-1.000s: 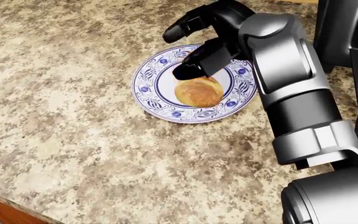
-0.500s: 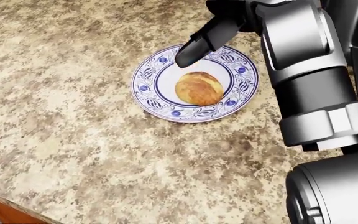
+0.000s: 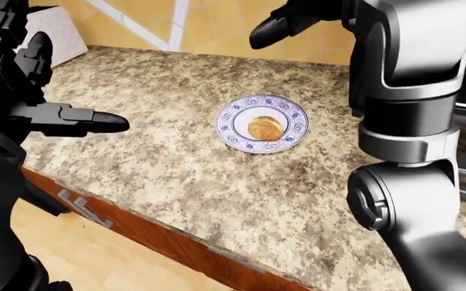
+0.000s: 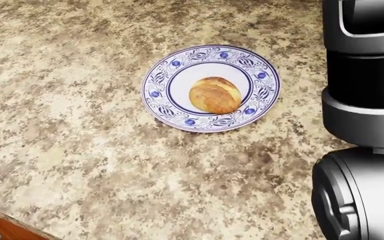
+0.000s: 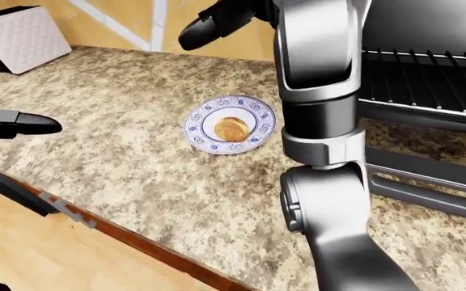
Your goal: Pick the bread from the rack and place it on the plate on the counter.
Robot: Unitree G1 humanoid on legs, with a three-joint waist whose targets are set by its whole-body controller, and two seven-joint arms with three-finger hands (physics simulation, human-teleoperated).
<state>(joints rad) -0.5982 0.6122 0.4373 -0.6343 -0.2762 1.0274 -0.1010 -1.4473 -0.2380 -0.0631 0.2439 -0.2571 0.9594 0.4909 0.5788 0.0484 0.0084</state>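
Observation:
The round golden bread [image 4: 215,95] lies in the middle of the blue-patterned white plate [image 4: 160,80] on the speckled counter. My right hand [image 3: 273,27] is open and empty, raised well above the plate near the top of the left-eye view; only its forearm [image 4: 365,75] shows in the head view, right of the plate. My left hand [image 3: 67,88] is open and empty, held over the counter's left part, apart from the plate.
A dark oven with a wire rack [image 5: 427,73] stands at the right of the right-eye view, its door [image 5: 427,182] open over the counter. A white box [image 5: 18,33] stands at the upper left. The counter's wooden edge [image 3: 136,221] runs along the bottom.
My right hand has lifted up off the bread and out of the head view. The bread stays on the plate. The left hand has not visibly moved.

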